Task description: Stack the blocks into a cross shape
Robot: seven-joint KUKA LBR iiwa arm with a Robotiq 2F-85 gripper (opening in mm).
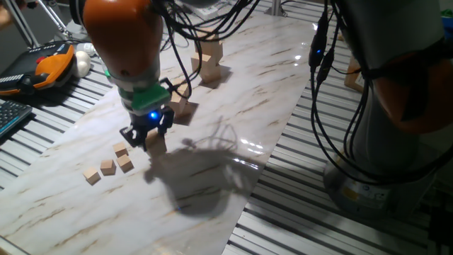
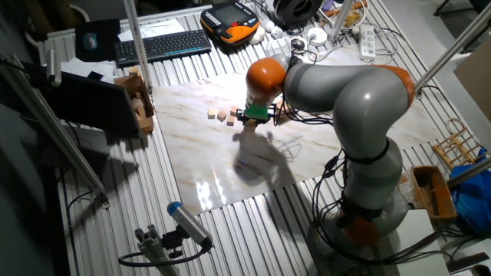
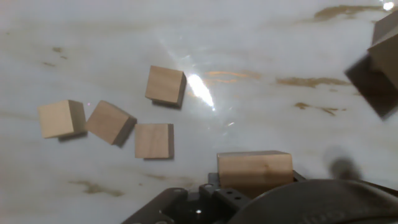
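My gripper (image 1: pixel 146 136) hangs low over the marble board (image 1: pixel 233 134), shut on a light-tan wooden block (image 1: pixel 156 142). In the hand view that block (image 3: pixel 254 169) sits at the bottom edge, right against the gripper body. A second block (image 1: pixel 182 110) lies on the board just behind the gripper. Farther back, blocks stand piled on one another (image 1: pixel 209 60); how they are arranged is unclear. At the right edge of the hand view, part of another block (image 3: pixel 385 43) shows. In the other fixed view the gripper (image 2: pixel 253 119) is at mid-board.
Several tiny cubes (image 1: pixel 107 167) lie in a cluster left of the gripper, spread across the hand view (image 3: pixel 153 140). Cables (image 1: pixel 318 57) hang over the board's right side. An orange pendant (image 1: pixel 53 64) and a keyboard (image 2: pixel 161 44) lie off the board.
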